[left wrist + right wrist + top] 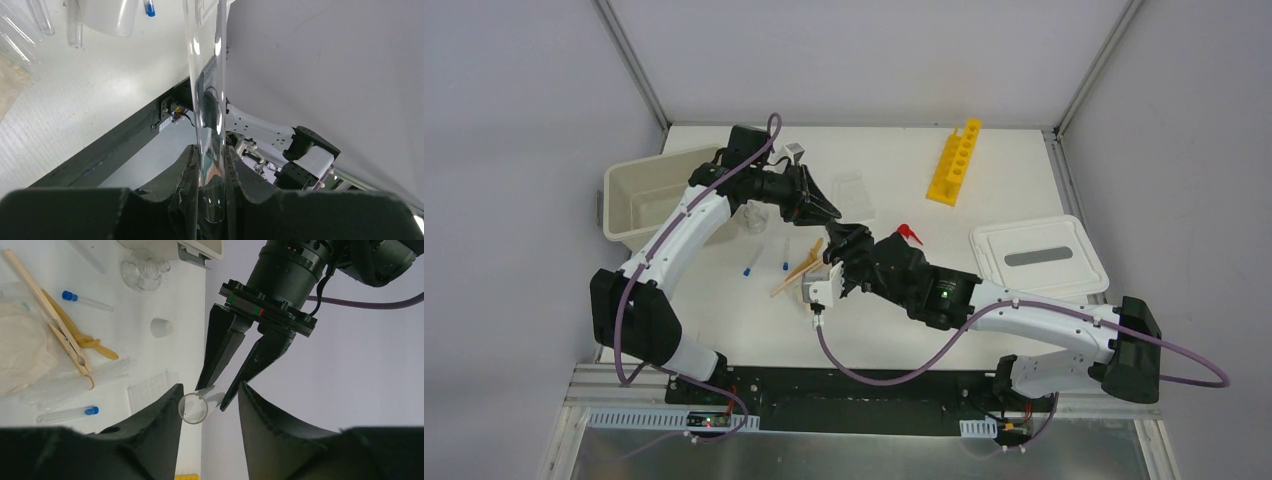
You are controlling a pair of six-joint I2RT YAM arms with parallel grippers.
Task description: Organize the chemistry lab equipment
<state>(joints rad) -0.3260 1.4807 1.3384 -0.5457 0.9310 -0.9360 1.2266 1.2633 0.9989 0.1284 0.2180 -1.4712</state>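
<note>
My left gripper [212,155] is shut on the round bottom end of a clear, capless tube [210,90] and holds it in the air above the table's middle. In the right wrist view its black fingers [225,355] point at me, and the tube's open mouth [194,408] sits between my right gripper's fingers, close to the left one. My right gripper [207,412] is open around it. The two grippers meet in the top view, left gripper [829,212] and right gripper [846,240]. Two blue-capped tubes [749,262] [785,255], wooden sticks [796,270] and a beaker [754,215] lie below. The yellow rack [954,162] stands at the back right.
The cream bin [639,200] is at the left and its white lid [1036,257] at the right. The bottle's red nozzle [909,235] shows behind my right wrist. A beige packet [20,350] and a small white cap [161,327] lie near the sticks.
</note>
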